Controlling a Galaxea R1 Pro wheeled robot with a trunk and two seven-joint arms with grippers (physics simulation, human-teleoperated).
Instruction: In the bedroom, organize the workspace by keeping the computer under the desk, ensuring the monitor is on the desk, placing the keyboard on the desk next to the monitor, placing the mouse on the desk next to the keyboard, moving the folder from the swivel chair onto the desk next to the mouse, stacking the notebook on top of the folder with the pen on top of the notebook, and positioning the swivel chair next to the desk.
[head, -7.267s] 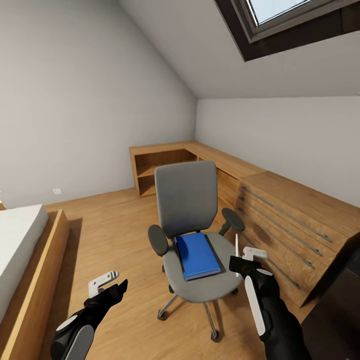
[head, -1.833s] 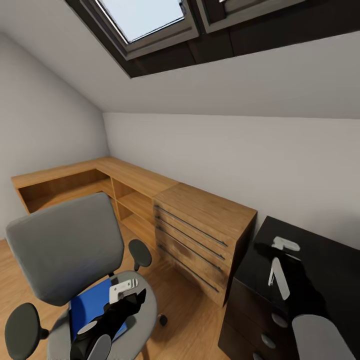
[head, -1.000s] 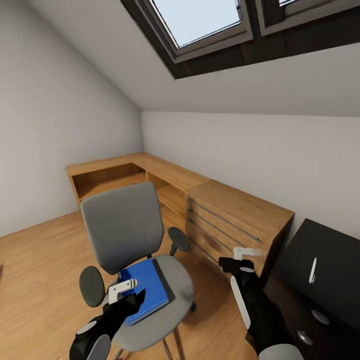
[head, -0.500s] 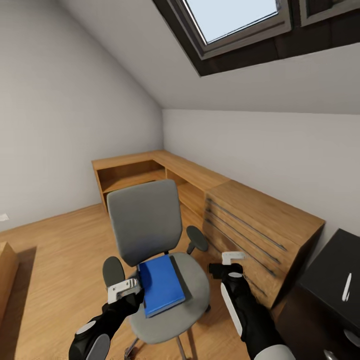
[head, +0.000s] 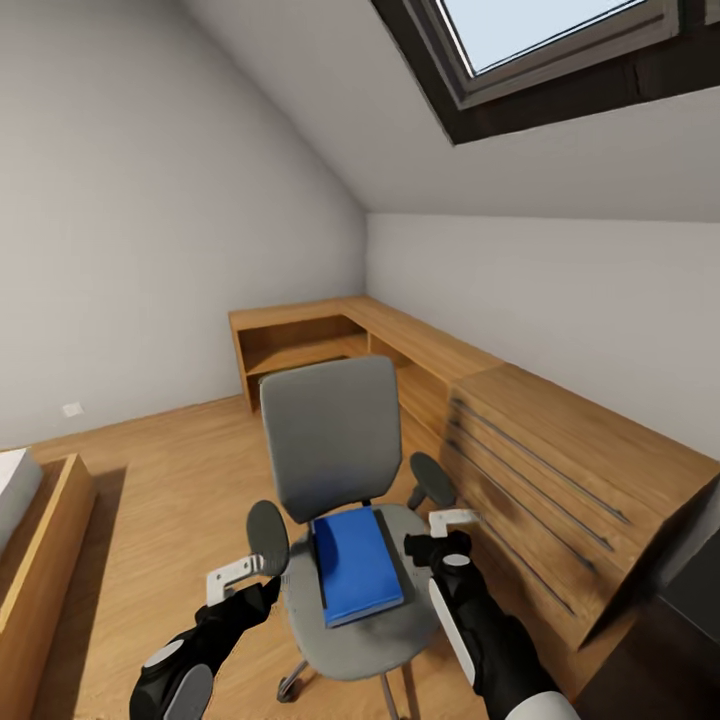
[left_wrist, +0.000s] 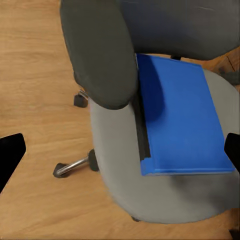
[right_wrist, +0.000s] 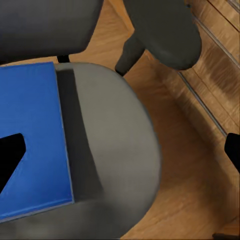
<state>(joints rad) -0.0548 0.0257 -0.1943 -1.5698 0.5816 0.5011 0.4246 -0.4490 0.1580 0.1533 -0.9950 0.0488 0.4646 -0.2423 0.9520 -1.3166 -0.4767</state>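
No legible text, labels or numbers.
The folder (head: 356, 563) cover is plain blue, with no title or marking that can be read in the head view or either wrist view. The chair (head: 333, 436) back carries no brand tag. The drawer unit (head: 560, 470) fronts are unmarked. A small white wall plate (head: 72, 409) near the floor is too small to read.

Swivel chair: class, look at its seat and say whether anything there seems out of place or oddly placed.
Yes. A blue folder lies flat on the grey seat of the swivel chair, where someone would sit. Its own dark side shows along one edge. Nothing looks damaged.
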